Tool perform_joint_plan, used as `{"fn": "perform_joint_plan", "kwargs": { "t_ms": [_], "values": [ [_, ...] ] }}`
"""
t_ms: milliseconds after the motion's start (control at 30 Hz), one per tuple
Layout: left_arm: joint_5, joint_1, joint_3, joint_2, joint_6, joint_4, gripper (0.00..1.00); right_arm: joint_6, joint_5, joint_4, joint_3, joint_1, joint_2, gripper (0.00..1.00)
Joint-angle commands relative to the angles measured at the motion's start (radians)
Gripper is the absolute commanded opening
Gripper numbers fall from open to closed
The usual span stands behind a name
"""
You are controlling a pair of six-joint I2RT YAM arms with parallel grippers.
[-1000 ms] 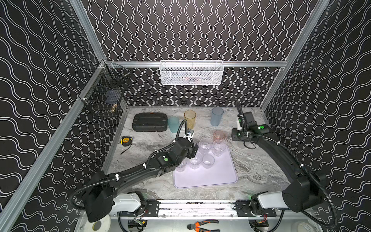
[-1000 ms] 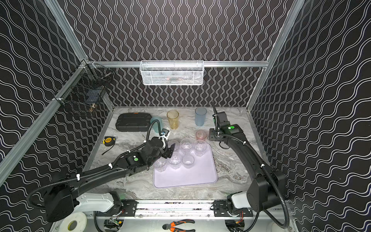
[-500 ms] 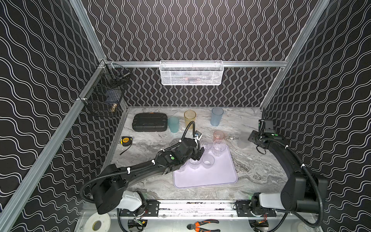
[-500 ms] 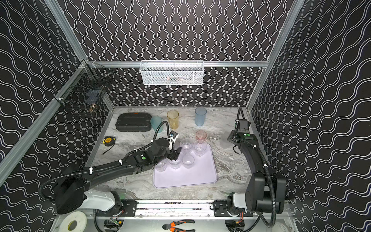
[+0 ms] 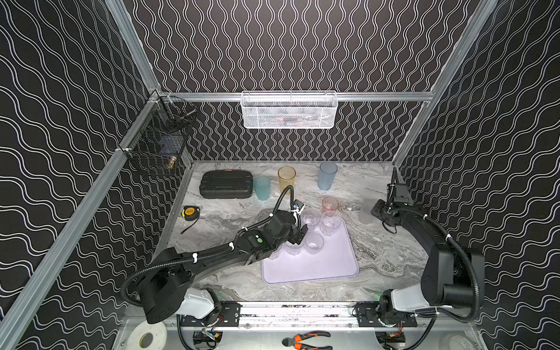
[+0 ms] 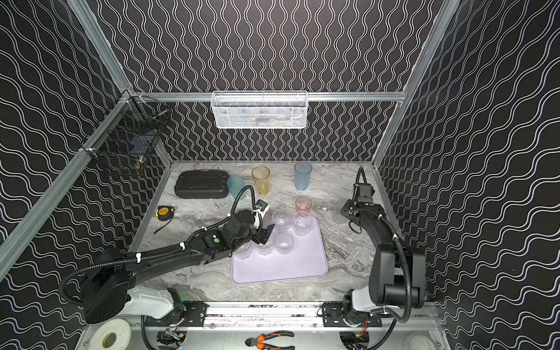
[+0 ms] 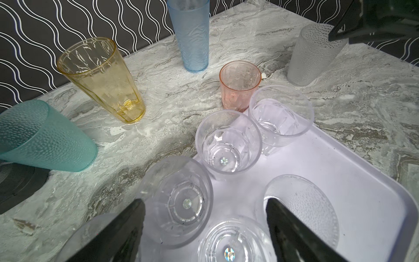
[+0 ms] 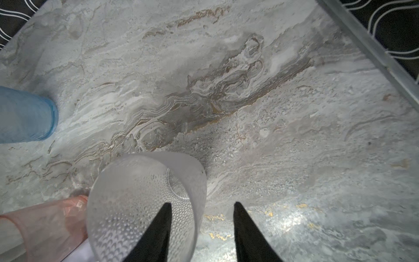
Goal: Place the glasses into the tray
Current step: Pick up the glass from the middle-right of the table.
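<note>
Nearest, on the tray [image 5: 327, 269]: several clear glasses [image 5: 313, 242] at its far left, left jaws spread wide above them, clamping nothing. Farther, on the desk [image 5: 378, 251]: pink glass [image 5: 330, 203] just past the tray's rim, frosted glass [image 8: 136, 199] to the right with right jaws apart astride its wall, not yet pinching; farthest, teal [image 5: 262, 188], amber [image 5: 286, 178], blue [image 5: 327, 175]. Probably light, stiff, slick, tippy; best pinched at the rim wall or spanned low.

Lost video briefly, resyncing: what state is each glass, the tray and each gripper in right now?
tray: lying flat, partly filled.
clear glasses: upright in tray.
pink glass: upright, off tray.
frosted glass: upright, off tray.
teal glass: standing, off tray.
amber glass: upright, off tray.
blue glass: standing, off tray.
left gripper: open, above clear glasses.
right gripper: open, astride frosted glass's rim.
</note>
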Motion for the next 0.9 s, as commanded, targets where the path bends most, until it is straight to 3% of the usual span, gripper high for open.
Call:
{"fn": "perform_joint_plan", "kwargs": {
  "t_ms": [0,467,700,867],
  "values": [
    [-0.003,0.0,0.0,0.003,0.013,0.027,0.87,0.027,-0.033,0.046,-0.009,-0.001,0.022,0.39],
    [-0.038,0.0,-0.001,0.002,0.038,0.021,0.88,-0.005,-0.03,0.021,0.016,0.005,-0.029,0.03],
    [-0.081,0.001,0.001,0.0,0.06,0.019,0.88,-0.032,-0.05,-0.078,0.114,0.069,-0.104,0.01],
    [-0.104,0.0,0.005,-0.026,0.077,0.001,0.88,-0.109,0.022,-0.188,0.143,0.173,-0.163,0.01]
  ]
}}
